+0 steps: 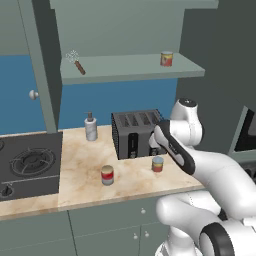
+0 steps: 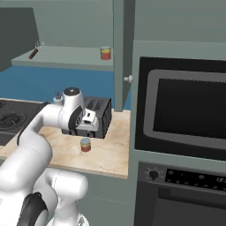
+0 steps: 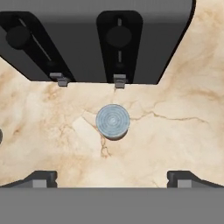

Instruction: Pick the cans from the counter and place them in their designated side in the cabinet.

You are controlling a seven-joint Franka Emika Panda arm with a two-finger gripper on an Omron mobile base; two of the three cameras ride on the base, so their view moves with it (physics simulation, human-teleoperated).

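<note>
Gripper (image 3: 112,179) spread above orange-red can (image 3: 113,121) | left base: red can (image 1: 107,175) | shelf: third can (image 1: 166,58)

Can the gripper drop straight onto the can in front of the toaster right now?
Probably yes. The open gripper hangs above the can, bare counter on both sides; the toaster stands just behind, apart from it.
</note>
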